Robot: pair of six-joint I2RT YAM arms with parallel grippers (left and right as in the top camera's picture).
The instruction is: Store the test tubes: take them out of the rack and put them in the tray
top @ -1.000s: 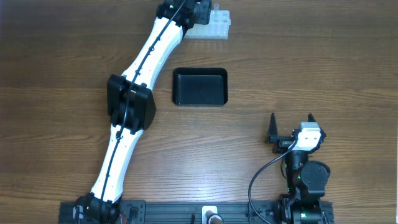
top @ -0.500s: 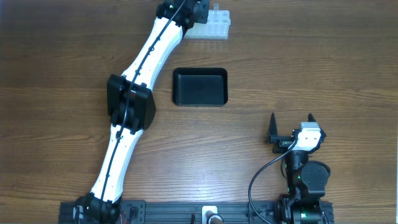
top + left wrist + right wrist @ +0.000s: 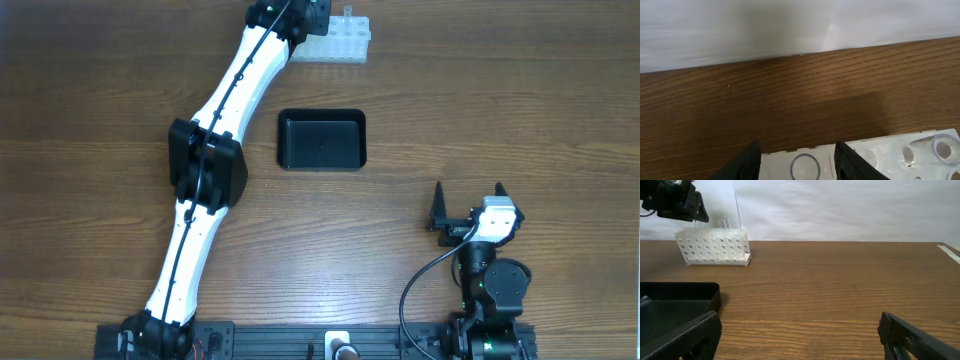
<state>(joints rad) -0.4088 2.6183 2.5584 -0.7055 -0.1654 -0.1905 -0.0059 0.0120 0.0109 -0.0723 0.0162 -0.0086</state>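
The white test tube rack point(image 3: 342, 41) stands at the table's far edge, and in the right wrist view the rack point(image 3: 715, 247) has clear tubes point(image 3: 728, 222) sticking up from it. My left gripper point(image 3: 311, 14) hangs over the rack's left end. Its own view shows the left gripper point(image 3: 799, 161) open, with a tube's round rim point(image 3: 805, 167) between the fingers point(image 3: 751, 161) and not touched by them. The black tray point(image 3: 322, 139) lies mid-table with nothing visible in it. My right gripper point(image 3: 468, 204) stands open near its base, holding nothing.
A white wall point(image 3: 790, 25) rises just behind the rack's far side. Bare wooden tabletop point(image 3: 500, 100) spreads between the tray and the right arm. The left arm point(image 3: 210, 165) stretches diagonally across the table's left half.
The left arm has shifted slightly toward the far edge over the rack. The right arm has not moved.
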